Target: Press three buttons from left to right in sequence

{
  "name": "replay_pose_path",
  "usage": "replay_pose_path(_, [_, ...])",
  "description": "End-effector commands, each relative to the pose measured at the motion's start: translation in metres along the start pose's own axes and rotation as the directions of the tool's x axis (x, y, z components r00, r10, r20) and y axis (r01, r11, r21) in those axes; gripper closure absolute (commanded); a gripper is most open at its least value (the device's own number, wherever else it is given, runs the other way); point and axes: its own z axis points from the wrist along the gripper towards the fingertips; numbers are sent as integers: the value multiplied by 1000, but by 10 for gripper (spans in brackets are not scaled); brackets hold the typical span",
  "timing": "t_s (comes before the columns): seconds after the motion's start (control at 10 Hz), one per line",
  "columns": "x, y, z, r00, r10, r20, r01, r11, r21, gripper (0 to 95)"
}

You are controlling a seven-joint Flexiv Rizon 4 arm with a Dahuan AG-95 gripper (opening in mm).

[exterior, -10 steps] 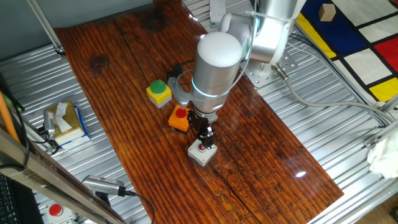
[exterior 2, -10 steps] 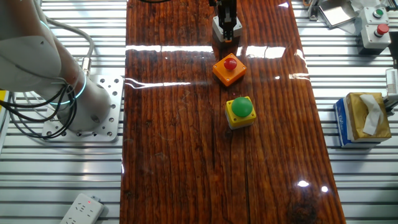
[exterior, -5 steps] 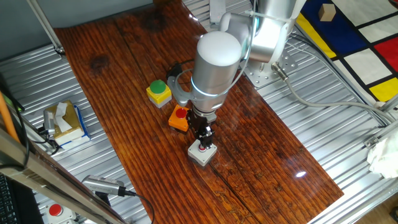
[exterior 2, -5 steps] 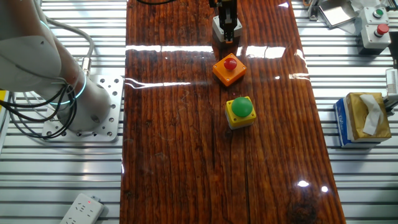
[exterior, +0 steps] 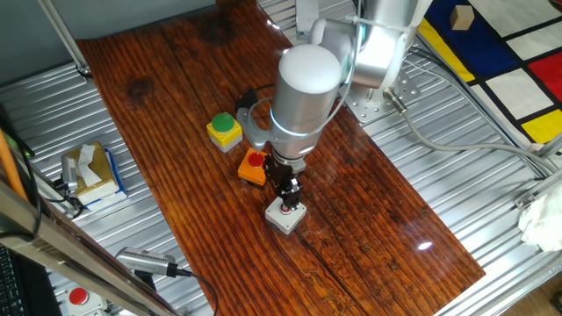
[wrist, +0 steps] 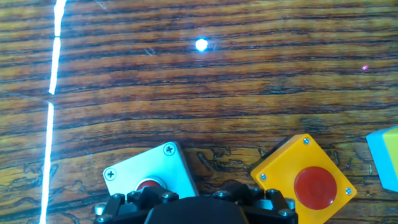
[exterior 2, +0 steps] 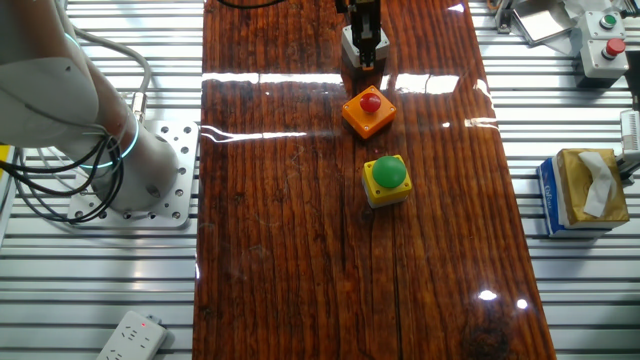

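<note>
Three button boxes stand in a row on the wooden board (exterior: 176, 79). The yellow box with green cap (exterior: 225, 129) is leftmost, the orange box with red cap (exterior: 254, 166) is in the middle, and the grey box with red cap (exterior: 286, 216) is last. My gripper (exterior: 287, 202) points straight down with its fingertips wide apart above the grey box's red cap. In the other fixed view the gripper (exterior 2: 365, 48) stands over the grey box (exterior 2: 350, 45), beyond the orange box (exterior 2: 369, 111) and the yellow box (exterior 2: 386, 179). The hand view shows the grey box (wrist: 152, 174) and orange box (wrist: 305, 180).
A tissue box (exterior: 90, 171) sits left of the board on the ribbed metal table (exterior: 421, 175). A whitish button housing (exterior 2: 602, 45) and a power strip (exterior 2: 130, 337) lie off the board. The arm's base (exterior 2: 150, 185) is bolted beside the board.
</note>
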Motion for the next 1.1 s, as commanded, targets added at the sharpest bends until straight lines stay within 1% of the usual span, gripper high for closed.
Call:
replay_pose_path(0.1, [0,-1,2,1000,2,0,-2,1000,2,190])
replay_pose_path(0.2, [0,-1,3,1000,4,2,-4,1000,2,190])
replay_pose_path(0.6, [0,-3,16,1000,4,20,-4,1000,2,190])
replay_pose_path(0.8, [0,-3,16,1000,3,17,-3,1000,1,190])
replay_pose_path(0.9, [-1,1,-4,1000,14,-13,-14,1000,-1,190])
replay_pose_path(1.0, [-1,2,-12,1000,18,-20,-18,1000,-9,190])
replay_pose_path(1.1, [0,4,-34,999,16,-48,-16,1000,-13,190])
